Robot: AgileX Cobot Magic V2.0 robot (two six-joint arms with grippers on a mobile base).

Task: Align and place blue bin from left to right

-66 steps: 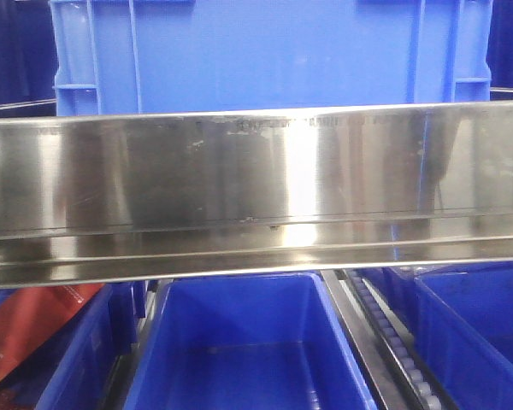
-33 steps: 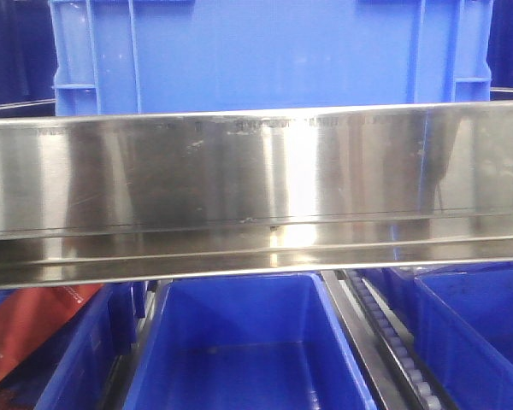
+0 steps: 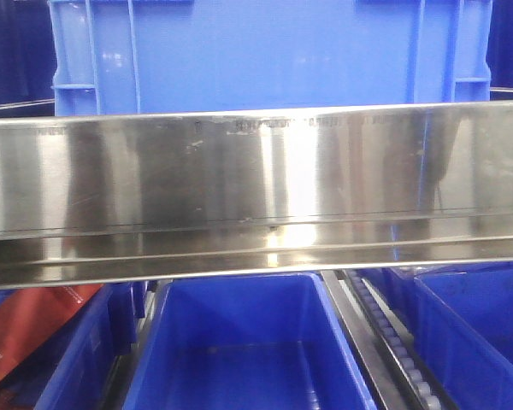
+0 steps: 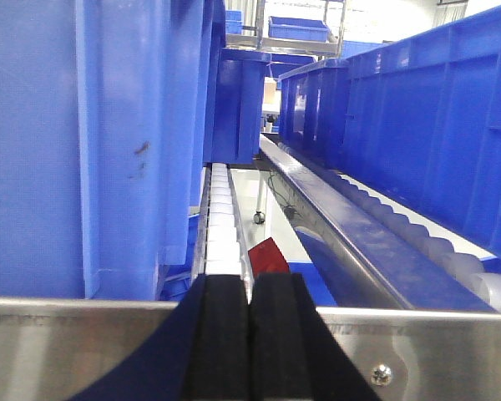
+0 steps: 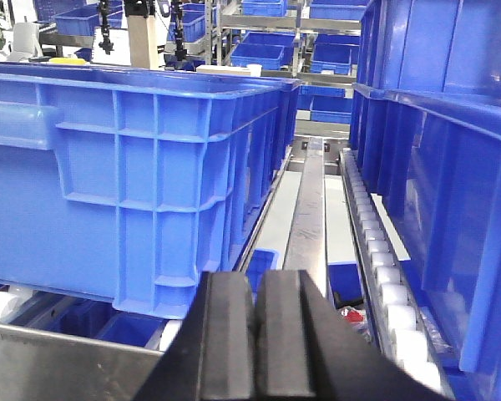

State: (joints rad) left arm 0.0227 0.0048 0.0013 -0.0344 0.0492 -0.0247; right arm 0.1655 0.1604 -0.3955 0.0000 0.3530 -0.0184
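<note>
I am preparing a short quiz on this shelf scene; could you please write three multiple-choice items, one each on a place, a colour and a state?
1. In the front view, where does the large bright-blue plastic crate stand?
A. above the shiny steel rail
B. under it
C. on the floor

2. What colour is the flat item at lower left?
A. green
B. red
C. yellow

3. How do the left gripper jaws stand?
A. wide open
B. closed together
C. clamped on a crate

Answers: 1 A, the crate rises behind the rail's top edge. 2 B, it is plainly red. 3 B, the black pads meet, nothing between.
</note>
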